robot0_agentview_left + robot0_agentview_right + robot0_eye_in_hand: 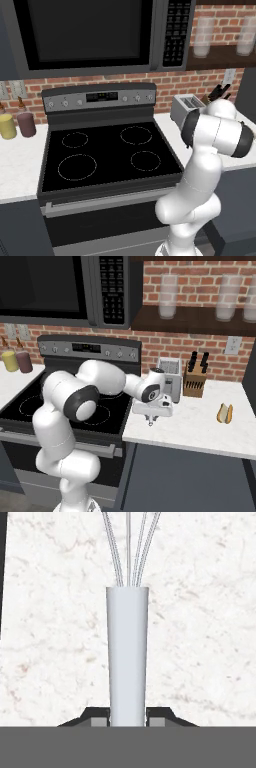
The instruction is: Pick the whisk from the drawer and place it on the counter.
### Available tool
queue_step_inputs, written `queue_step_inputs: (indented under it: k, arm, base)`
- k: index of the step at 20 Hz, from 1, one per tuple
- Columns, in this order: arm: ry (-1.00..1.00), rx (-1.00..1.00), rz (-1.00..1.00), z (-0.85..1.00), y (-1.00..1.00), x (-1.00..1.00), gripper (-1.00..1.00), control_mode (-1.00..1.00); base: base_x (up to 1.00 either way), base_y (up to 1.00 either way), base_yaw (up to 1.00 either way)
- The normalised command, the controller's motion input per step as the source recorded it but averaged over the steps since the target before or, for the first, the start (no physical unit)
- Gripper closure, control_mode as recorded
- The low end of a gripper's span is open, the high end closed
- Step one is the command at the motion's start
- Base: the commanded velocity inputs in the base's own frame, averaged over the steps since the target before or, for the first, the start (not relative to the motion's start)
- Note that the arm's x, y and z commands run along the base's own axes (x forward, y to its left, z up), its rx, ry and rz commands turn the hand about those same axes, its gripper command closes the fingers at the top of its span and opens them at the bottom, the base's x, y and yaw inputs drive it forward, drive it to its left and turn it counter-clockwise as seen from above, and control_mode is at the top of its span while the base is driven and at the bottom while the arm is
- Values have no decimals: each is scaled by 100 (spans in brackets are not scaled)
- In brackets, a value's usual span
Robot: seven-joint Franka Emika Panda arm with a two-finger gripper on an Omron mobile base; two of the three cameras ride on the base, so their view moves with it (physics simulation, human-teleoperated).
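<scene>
Claw (150, 423) hangs low over the flat white speckled stone counter (200, 428), fingers clamped on the pale grey handle of the small silvery wire whisk (128, 657). From the hand camera, the whisk's thin wire loops run straight out past the fingertips (100, 718), with marbled white worktop on both sides of it. Just behind the claw stands a silver boxy toaster (170, 376), and beside that a brown wooden knife block (195, 381). Off to its right lies a brown-yellow oblong item (225, 413). To its left sits the black glass stovetop (107, 152), with a dark microwave (90, 35) above and a red brick wall (200, 348) behind.
</scene>
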Motion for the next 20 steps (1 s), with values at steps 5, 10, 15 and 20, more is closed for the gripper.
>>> queue_step_inputs:
  k: [5, 10, 15, 20]
  arm:
    - [0, 0, 5, -18, -1, 29, 100, -100]
    - [0, 0, 2, -5, -6, 22, 100, -100]
    - [0, 0, 2, -10, -5, 16, 100, -100]
    - [0, 0, 0, -6, 0, 15, 100, -100]
  base:
    - [0, 0, 0]
    - [0, 0, 0]
    - [0, 0, 0]
    - [0, 0, 0]
